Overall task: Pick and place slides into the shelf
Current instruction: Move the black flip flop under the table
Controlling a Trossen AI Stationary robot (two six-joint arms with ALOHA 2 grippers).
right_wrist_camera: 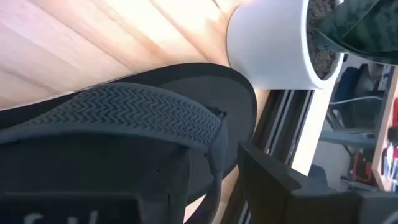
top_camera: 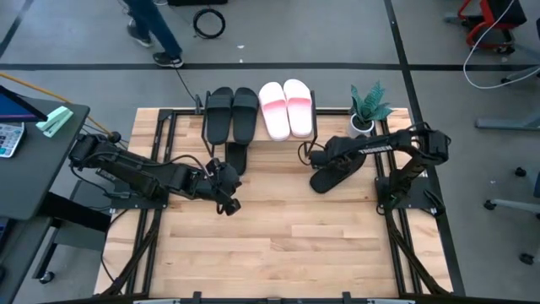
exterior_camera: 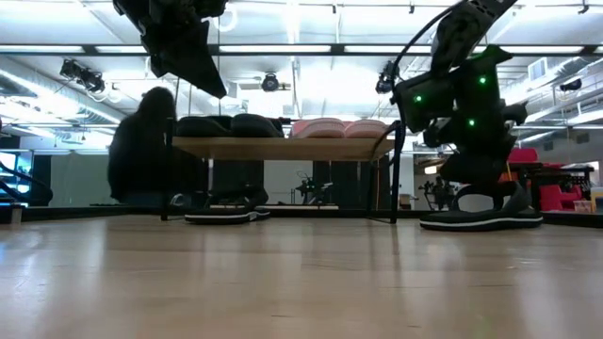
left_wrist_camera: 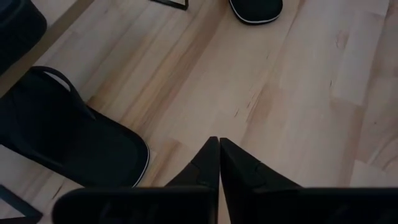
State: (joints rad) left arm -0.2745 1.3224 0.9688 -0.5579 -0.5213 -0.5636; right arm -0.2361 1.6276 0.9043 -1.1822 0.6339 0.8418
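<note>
- From my overhead feed I see grey floor (top_camera: pixel 354 34) around the wooden table (top_camera: pixel 278 236), marked with dark lines.
- A coiled black cable (top_camera: pixel 209 21) lies on the floor beyond the table, and a person's legs (top_camera: pixel 152 29) pass near it.
- A dark side desk (top_camera: pixel 34 169) stands beside the table with a pale green object (top_camera: pixel 55 121) on it.
- Across the room, ceiling light strips (exterior_camera: pixel 283 47) glow under white beams.
- A dark standing figure (exterior_camera: pixel 141 151) shows behind the table.

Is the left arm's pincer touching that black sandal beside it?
Apart. The left wrist view shows bare wood between the shut left pincer and the black sandal.
</note>
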